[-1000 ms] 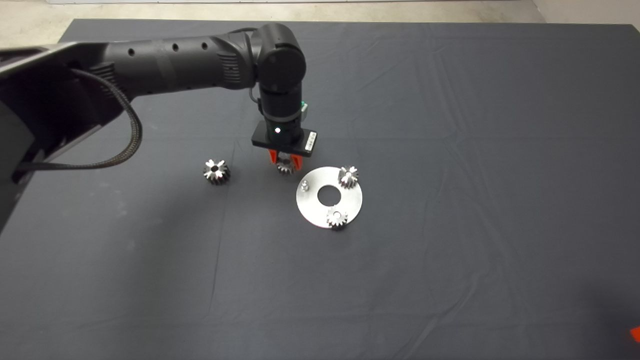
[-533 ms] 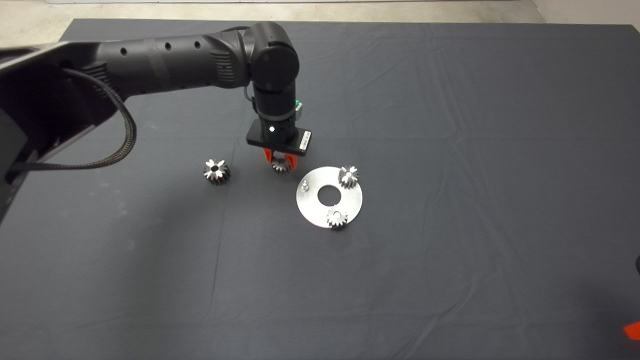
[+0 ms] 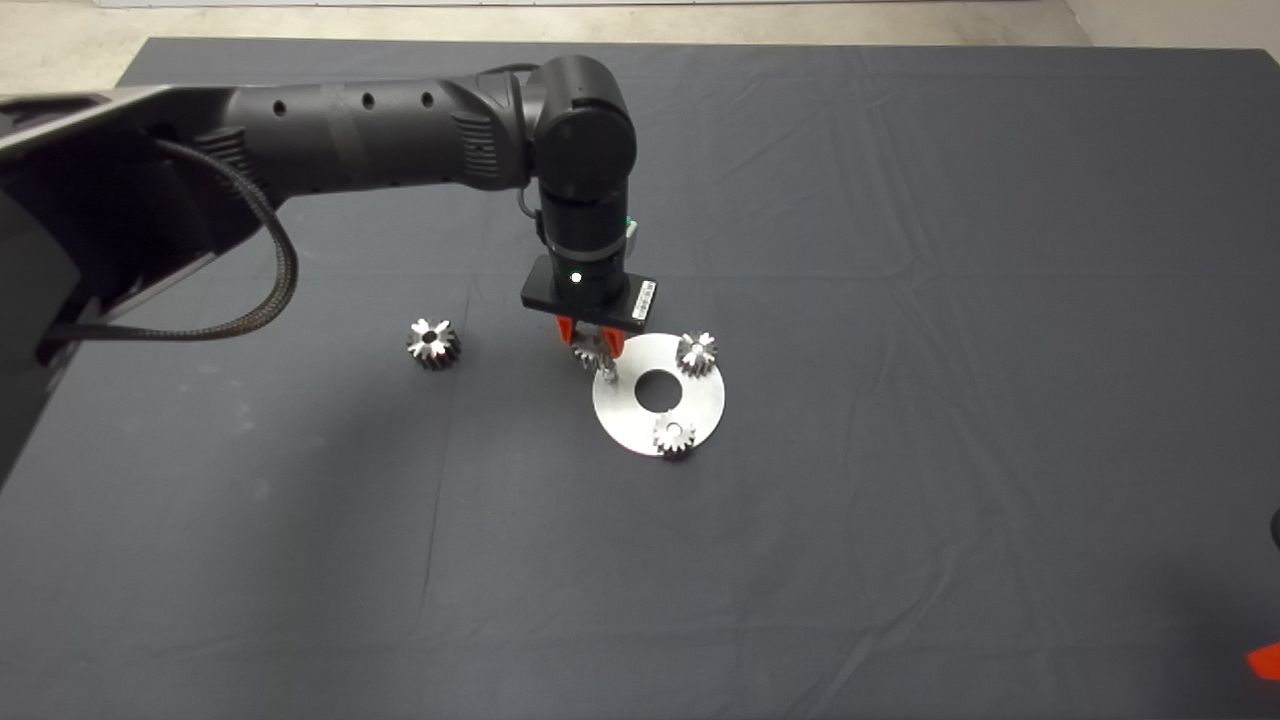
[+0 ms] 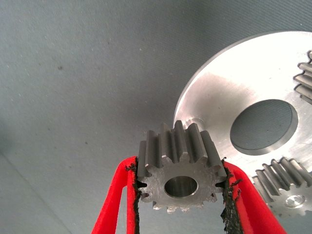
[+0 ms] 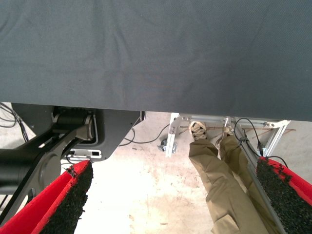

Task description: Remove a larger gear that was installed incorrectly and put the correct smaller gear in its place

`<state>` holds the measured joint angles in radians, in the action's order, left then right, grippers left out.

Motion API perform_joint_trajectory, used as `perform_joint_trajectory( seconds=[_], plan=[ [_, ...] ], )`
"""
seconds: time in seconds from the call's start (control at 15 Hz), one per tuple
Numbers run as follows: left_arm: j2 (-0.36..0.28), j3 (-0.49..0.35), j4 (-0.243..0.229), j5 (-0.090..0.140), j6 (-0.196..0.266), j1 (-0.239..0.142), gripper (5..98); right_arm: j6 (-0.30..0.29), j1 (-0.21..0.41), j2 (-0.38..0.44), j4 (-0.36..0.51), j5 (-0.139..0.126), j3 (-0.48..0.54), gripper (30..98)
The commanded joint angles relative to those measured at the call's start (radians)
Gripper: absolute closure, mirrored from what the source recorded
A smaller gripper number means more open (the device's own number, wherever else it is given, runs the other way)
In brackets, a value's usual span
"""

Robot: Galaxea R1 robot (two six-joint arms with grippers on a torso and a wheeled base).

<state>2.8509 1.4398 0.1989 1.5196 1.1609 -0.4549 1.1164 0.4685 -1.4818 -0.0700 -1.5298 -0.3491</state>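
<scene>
My left gripper [image 3: 591,346] is shut on the smaller gear [image 3: 588,358], bright with fine teeth. It holds the gear over the left rim of the round silver plate [image 3: 620,412], above the small peg. In the left wrist view the gear [image 4: 161,180] sits between the red fingers [image 4: 117,195], with the plate [image 4: 219,97] just beyond. Two alike small gears [image 3: 697,353] [image 3: 675,437] sit on the plate. The larger gear [image 3: 433,343], darker with chunky teeth, lies on the mat left of the plate. My right gripper [image 3: 1265,661] waits open at the lower right edge.
The dark mat [image 3: 900,300] is creased around the plate. The right wrist view shows the mat's edge, the floor, a black machine base [image 5: 73,131] and a person's legs in khaki trousers [image 5: 219,180].
My left gripper has moved right with the smaller gear, from over the mat beside the plate to over the plate's left rim and peg. The right gripper has stayed put.
</scene>
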Motion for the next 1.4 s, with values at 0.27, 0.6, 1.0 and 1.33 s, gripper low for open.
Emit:
perform_joint_trajectory(
  seconds=[0.27,0.6,1.0,1.33],
  plan=[
    [-0.014,-0.066,-0.012,0.028,0.059,-0.024,73.9,-0.013,0.009,0.001,0.029,-0.065,-0.003,39.9],
    [-0.025,-0.124,0.004,0.022,0.126,-0.008,74.0,-0.012,0.043,0.004,0.036,-0.075,-0.002,39.9],
    [-0.018,-0.096,0.019,0.021,0.117,0.007,74.0,-0.012,0.055,0.002,0.05,-0.073,0.0,39.9],
    [-0.008,-0.069,0.031,0.013,0.102,0.002,74.1,-0.013,0.055,0.001,0.05,-0.073,0.0,39.9]
  ],
)
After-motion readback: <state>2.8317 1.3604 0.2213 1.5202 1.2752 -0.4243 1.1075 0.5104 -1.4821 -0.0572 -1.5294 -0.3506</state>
